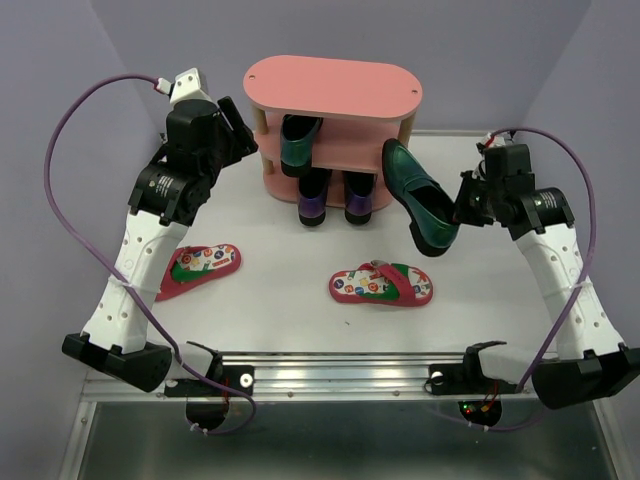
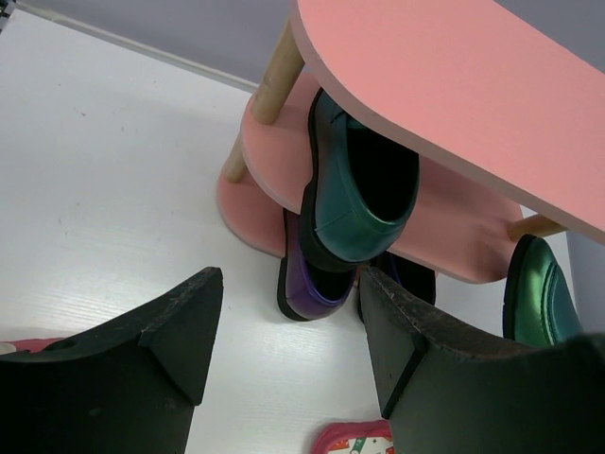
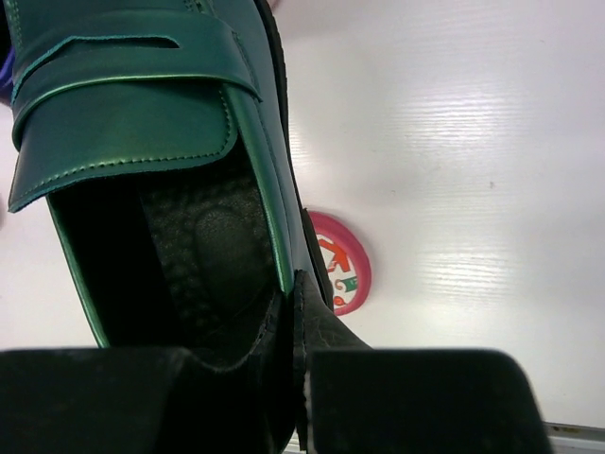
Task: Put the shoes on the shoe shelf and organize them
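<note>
Nearest, two red flip-flops lay flat on the white table (image 1: 285,305), one at eight o'clock (image 1: 200,268) and one at five o'clock (image 1: 382,284); the print on their insoles was too small to read. Further in, at three o'clock, the right arm bent inward, the right gripper (image 3: 295,322) pinched on the rim of a green loafer (image 1: 420,198), just beside the shoe shelf (image 1: 330,85). At ten o'clock the left arm reared up, the left gripper (image 2: 288,312) spread wide with nothing between its fingers. At twelve o'clock, the shelf carried a second green loafer (image 1: 298,145) on its middle board, with two purple loafers (image 1: 313,196) below.
</note>
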Robot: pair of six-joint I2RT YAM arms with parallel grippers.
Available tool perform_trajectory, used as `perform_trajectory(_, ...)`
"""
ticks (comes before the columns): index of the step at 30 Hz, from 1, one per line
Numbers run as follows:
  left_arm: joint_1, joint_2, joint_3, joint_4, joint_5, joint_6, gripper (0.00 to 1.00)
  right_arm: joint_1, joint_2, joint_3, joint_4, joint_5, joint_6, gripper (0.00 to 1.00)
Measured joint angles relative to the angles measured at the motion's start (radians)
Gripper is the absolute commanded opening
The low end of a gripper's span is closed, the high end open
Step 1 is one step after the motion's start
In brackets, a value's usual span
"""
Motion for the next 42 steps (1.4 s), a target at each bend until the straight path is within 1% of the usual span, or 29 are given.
perform_trajectory(7, 0.000, 0.000, 0.000, 0.000, 0.010, -0.008, 0.70, 0.054, 0.065, 0.058, 0.005, -0.033, 0.010, 0.01)
perform_trajectory(13, 0.000, 0.000, 0.000, 0.000, 0.010, -0.013, 0.70, 0.101, 0.156, 0.115, 0.057, -0.031, 0.047, 0.01)
perform_trajectory(20, 0.000, 0.001, 0.000, -0.008, 0.011, -0.013, 0.70, 0.117, 0.245, 0.177, 0.117, 0.024, 0.099, 0.01)
perform_trajectory(26, 0.000, 0.006, 0.000, -0.016, 0.017, -0.013, 0.70, 0.125, 0.284, 0.182, 0.173, 0.073, 0.158, 0.01)
perform_trajectory(38, 0.000, 0.006, 0.000, -0.023, 0.020, -0.013, 0.70, 0.178, 0.372, 0.237, 0.288, 0.135, 0.238, 0.01)
perform_trajectory(42, 0.000, 0.006, 0.000, -0.024, 0.020, -0.012, 0.70, 0.193, 0.396, 0.264, 0.297, 0.159, 0.259, 0.01)
